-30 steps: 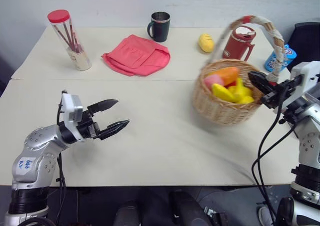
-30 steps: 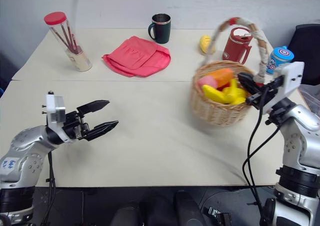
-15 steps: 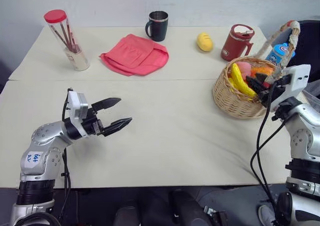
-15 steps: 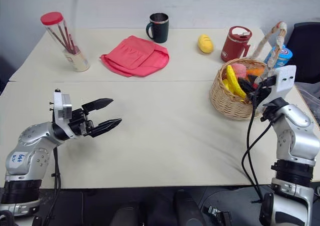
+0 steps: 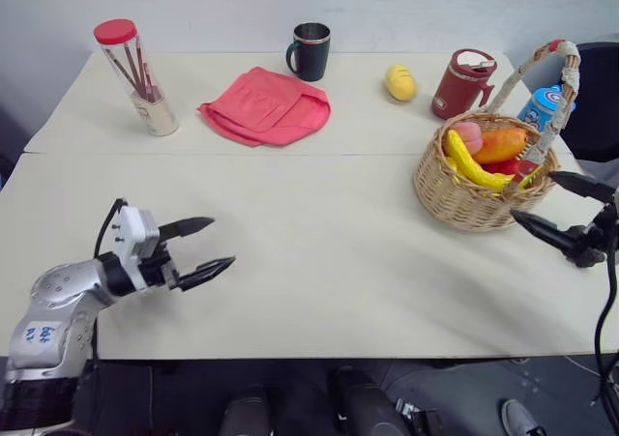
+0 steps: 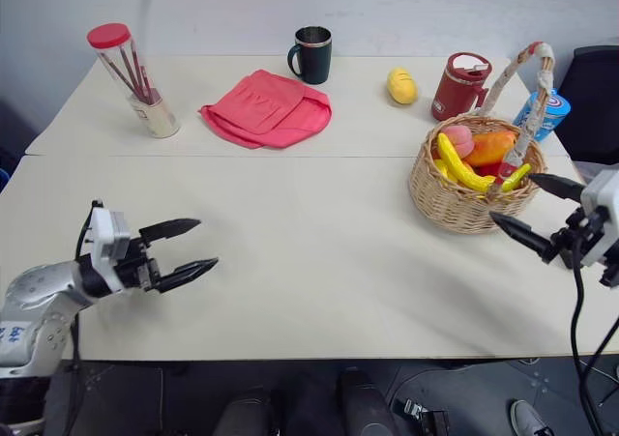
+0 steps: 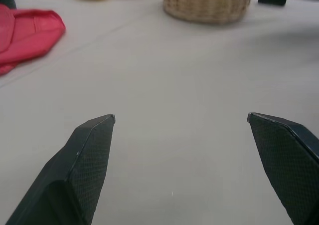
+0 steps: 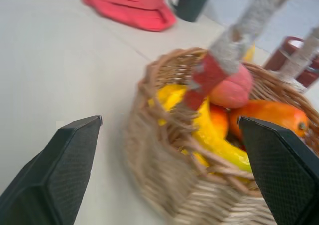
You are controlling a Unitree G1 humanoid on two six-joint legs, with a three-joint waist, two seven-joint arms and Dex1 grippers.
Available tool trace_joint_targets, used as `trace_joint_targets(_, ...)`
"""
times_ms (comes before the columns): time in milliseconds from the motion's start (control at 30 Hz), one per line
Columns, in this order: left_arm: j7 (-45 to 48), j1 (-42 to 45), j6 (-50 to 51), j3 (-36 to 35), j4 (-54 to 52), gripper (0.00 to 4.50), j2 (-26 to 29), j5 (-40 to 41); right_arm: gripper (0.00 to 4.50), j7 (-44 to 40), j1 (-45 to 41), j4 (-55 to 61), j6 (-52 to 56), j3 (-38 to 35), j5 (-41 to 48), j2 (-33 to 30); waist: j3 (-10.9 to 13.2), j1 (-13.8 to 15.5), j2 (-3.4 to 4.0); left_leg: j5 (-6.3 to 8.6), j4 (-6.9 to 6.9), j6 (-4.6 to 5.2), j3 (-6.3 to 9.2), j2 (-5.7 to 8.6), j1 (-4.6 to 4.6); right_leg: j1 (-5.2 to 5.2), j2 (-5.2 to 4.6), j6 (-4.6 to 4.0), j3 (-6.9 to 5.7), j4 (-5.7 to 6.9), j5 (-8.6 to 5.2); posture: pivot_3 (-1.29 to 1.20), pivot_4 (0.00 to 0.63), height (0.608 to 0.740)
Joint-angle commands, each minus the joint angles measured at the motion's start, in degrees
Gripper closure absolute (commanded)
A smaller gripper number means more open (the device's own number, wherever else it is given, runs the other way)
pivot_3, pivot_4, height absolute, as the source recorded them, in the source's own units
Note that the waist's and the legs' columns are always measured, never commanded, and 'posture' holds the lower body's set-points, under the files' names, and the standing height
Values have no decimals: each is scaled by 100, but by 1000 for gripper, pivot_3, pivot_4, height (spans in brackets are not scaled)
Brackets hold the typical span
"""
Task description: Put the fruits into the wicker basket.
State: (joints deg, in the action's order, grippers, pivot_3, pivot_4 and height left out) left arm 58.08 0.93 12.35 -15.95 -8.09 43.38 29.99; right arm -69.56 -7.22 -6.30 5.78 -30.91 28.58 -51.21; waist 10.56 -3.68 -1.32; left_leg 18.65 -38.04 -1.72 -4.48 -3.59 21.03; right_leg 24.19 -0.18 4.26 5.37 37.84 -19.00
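Wicker basket (image 5: 484,189) of fruits (image 5: 488,151) on worktop (image 5: 319,233), just beyond right hand (image 5: 561,212), fingers spread, empty; left hand (image 5: 205,247) spread, well apart.

We saw a pale surface (image 5: 319,262) spanning the frame. At its upper left stood a clear tube with a red cap (image 5: 135,76), holding thin dark sticks. Right of it lay a red folded cloth (image 5: 265,106), and just above that a dark mug (image 5: 309,51). At upper right stood a red lidded mug (image 5: 462,84), and at the far right a blue can (image 5: 541,106).
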Motion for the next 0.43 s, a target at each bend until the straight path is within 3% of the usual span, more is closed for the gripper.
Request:
trace_joint_targets(33,212,-421,-338,-290,-174,0,178,-167,15,-765,464,727,-26,187,424,-26,0,8,0,0,0,0,0,-1,1,0,-1,0,0,0,0,0,150,740)
trace_joint_targets(200,158,-1192,-961,-315,-294,0,159,-702,15,-1186,768,1159,-859,1402,74,667,-10,12,-20,2,-2,3,3,-3,-5,-9,-5,1,-5,-2,1,0,150,740)
trace_joint_targets(433,-273,-1278,-1037,-236,-555,0,-165,-756,15,-1103,553,411,-1887,1972,-390,1165,-4,101,-13,13,-11,23,11,13,-19,-35,-28,2,-17,-10,1,0,150,740)
